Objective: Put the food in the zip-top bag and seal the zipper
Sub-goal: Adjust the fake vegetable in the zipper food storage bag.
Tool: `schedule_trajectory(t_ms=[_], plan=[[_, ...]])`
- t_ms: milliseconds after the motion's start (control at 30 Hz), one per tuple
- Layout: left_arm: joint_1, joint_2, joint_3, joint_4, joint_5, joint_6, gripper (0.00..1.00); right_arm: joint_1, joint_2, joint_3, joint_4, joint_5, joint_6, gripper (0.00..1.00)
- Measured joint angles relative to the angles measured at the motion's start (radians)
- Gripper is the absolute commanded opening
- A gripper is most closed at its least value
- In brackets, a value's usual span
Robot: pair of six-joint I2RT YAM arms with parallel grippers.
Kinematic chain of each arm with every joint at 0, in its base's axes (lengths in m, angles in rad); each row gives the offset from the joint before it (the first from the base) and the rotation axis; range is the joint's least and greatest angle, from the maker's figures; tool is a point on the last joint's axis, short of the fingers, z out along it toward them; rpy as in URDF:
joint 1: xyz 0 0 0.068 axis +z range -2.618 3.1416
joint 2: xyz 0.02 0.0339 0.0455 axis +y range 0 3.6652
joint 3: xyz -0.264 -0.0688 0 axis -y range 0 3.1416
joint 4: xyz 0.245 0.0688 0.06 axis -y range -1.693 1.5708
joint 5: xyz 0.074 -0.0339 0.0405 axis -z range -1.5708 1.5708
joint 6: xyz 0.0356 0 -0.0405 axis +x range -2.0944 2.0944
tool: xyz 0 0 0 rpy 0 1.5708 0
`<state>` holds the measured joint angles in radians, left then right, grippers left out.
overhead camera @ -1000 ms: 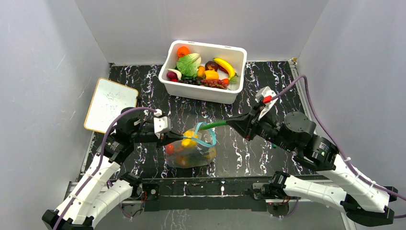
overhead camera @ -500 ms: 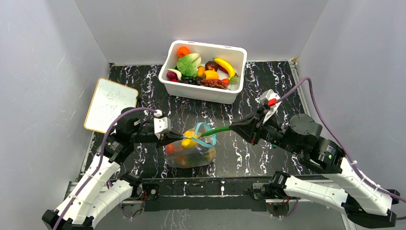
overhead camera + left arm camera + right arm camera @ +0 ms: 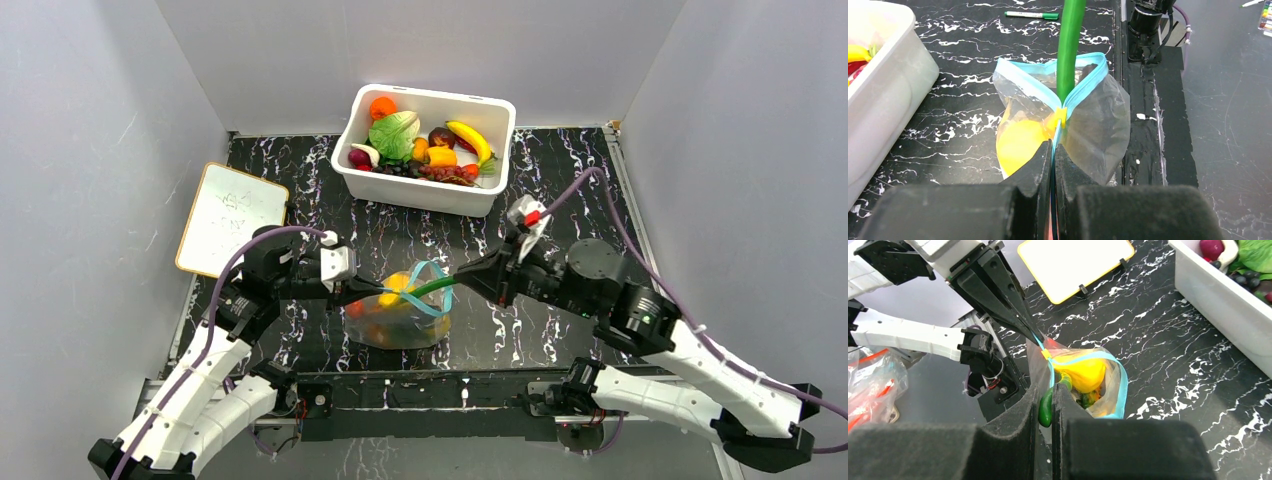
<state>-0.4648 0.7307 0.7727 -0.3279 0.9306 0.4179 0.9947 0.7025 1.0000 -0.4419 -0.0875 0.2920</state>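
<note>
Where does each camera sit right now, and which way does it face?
Top external: fixed above and behind the arm bases, looking down on the table; both arms show, left hand and right hand meeting at the zip-top bag.
Left wrist: on the left wrist, looking past its own shut fingers along the bag's zipper; white tub at left.
Right wrist: on the right wrist, looking past its own fingers, shut on a green vegetable, toward the left arm.
Shared: both wrist views show the bag's mouth and that vegetable.
</note>
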Motion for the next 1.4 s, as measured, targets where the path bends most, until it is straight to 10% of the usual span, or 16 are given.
schedule_trajectory(t_ms=[1000,1400], plan=[[0.0,-0.065,-0.081,0.127,0.026,-0.079,0.0,0.0,0.32,-0.283,0.492,-0.106,0.049,0.05],[0.0,-0.065,-0.081,0.133,0.025,-0.077,0.0,0.001,0.238,-0.192,0.269,0.019,0.045,0.26]])
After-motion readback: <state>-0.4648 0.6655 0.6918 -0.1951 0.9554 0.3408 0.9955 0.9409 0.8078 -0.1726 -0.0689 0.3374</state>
